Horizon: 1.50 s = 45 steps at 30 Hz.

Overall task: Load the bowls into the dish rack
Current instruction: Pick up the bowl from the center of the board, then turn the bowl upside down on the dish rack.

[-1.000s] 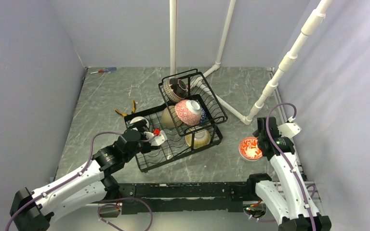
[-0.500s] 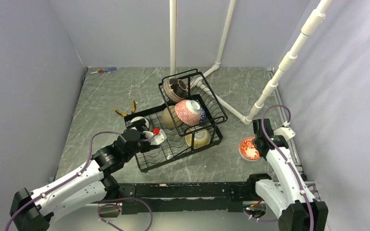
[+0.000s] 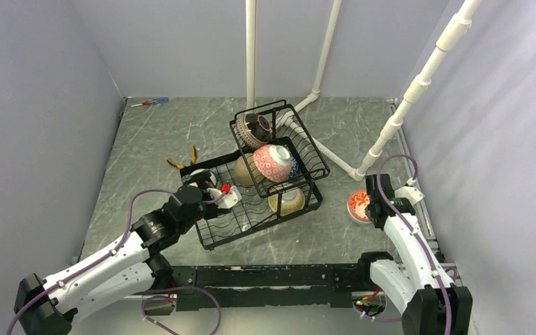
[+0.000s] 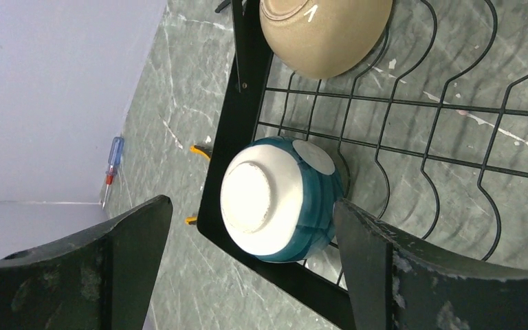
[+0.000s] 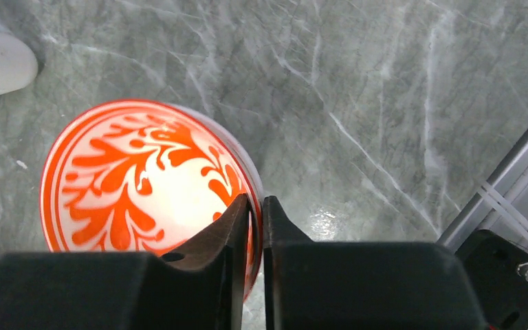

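**White Shells, Black Joints, Purple Cables**

The left arm [image 3: 105, 264] and the right arm [image 3: 408, 241] are both wearing white shells over black joints. A purple cable [image 3: 139, 202] is running along each. The left gripper's [image 4: 251, 206] black fingers [image 4: 385, 275] are showing grey scuffs, while the right gripper's [image 5: 256, 201] fingers [image 5: 206, 261] are looking smooth, matte and black, tapering toward the tips.

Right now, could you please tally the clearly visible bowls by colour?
Brown striped bowl: 1
Pink patterned bowl: 1
Tan bowl: 1
Cream-yellow bowl: 1
Teal bowl: 1
Orange-and-white bowl: 1
Total: 6
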{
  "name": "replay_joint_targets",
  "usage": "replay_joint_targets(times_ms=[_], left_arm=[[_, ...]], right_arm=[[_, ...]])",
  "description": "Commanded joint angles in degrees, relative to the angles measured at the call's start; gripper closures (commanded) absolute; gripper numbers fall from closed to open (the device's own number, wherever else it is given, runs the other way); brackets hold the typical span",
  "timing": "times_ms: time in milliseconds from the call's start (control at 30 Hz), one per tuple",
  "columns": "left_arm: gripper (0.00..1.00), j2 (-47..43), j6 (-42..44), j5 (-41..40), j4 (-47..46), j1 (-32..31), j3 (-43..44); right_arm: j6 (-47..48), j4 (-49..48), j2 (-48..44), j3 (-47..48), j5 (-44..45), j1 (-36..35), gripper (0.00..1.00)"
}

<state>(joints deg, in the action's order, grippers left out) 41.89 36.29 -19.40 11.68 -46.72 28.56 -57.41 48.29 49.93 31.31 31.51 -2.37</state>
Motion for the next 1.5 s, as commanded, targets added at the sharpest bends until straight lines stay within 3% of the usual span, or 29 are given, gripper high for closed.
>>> replay_joint_targets(times_ms=[0, 333, 700, 1033, 1467], left_arm=[[0.08, 0.02, -0.61, -0.16, -2.19, -0.13, 2.82], [0.08, -0.18, 0.22, -1.34, -2.35, -0.13, 4.02], [0.08, -2.0, -0.83, -3.41, -2.83, -0.13, 7.3], [0.06, -1.45, -7.52, -3.49, -5.87, -0.11, 12.57], [0.06, 9.77, -27.41, -2.81, 9.59, -0.08, 36.8]], right_arm=[[1.87, -2.67, -1.25, 0.64, 0.08, 0.17, 0.9], [8.05, -0.82, -4.69, 5.99, -3.14, 0.2, 1.0], [21.38, -6.45, -12.1, 10.07, -17.19, 0.18, 1.0], [28.27, -10.94, -17.14, 18.42, -23.26, 0.17, 1.0], [33.26, -24.09, -13.54, 27.12, -38.72, 0.15, 1.0]])
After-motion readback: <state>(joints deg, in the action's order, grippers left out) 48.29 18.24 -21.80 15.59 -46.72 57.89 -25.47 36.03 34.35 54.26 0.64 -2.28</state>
